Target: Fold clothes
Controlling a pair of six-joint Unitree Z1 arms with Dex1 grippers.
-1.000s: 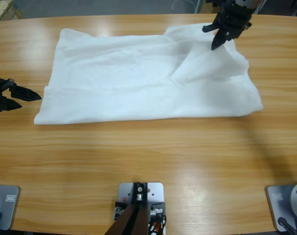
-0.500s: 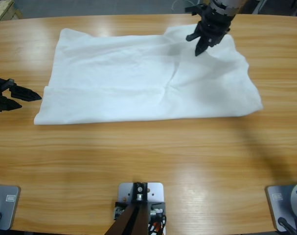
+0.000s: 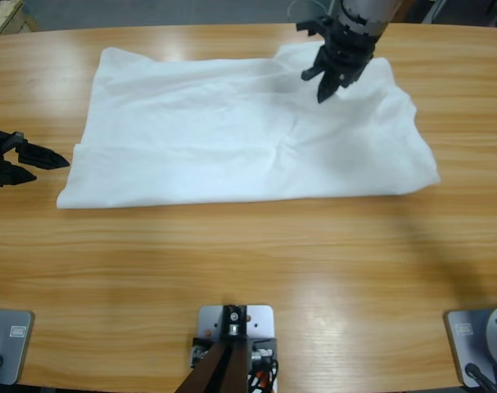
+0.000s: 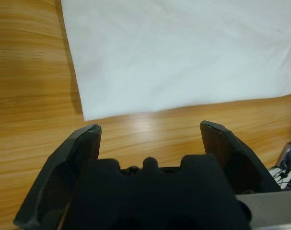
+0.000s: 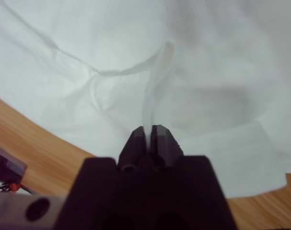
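A white T-shirt (image 3: 248, 135) lies spread across the far half of the wooden table (image 3: 248, 262). My right gripper (image 3: 323, 92) comes down from the top over the shirt's upper right part and is shut on a thin raised ridge of its fabric (image 5: 157, 81). Around that pinch the white cloth (image 5: 87, 72) is creased. My left gripper (image 3: 56, 161) rests at the table's left edge, just left of the shirt's lower left corner, with its jaws wide open and nothing between them. The left wrist view shows that corner of the shirt (image 4: 174, 52) ahead of the left gripper (image 4: 150, 132).
Bare wood runs along the whole near side of the table and in a strip at the left. Beyond the far edge there is grey floor (image 3: 150, 12) and a wooden pallet corner (image 3: 1, 16).
My right gripper has moved left and slightly nearer over the shirt, pulling the pinched fabric with it; the large diagonal fold near the right side has flattened. The left gripper has not moved.
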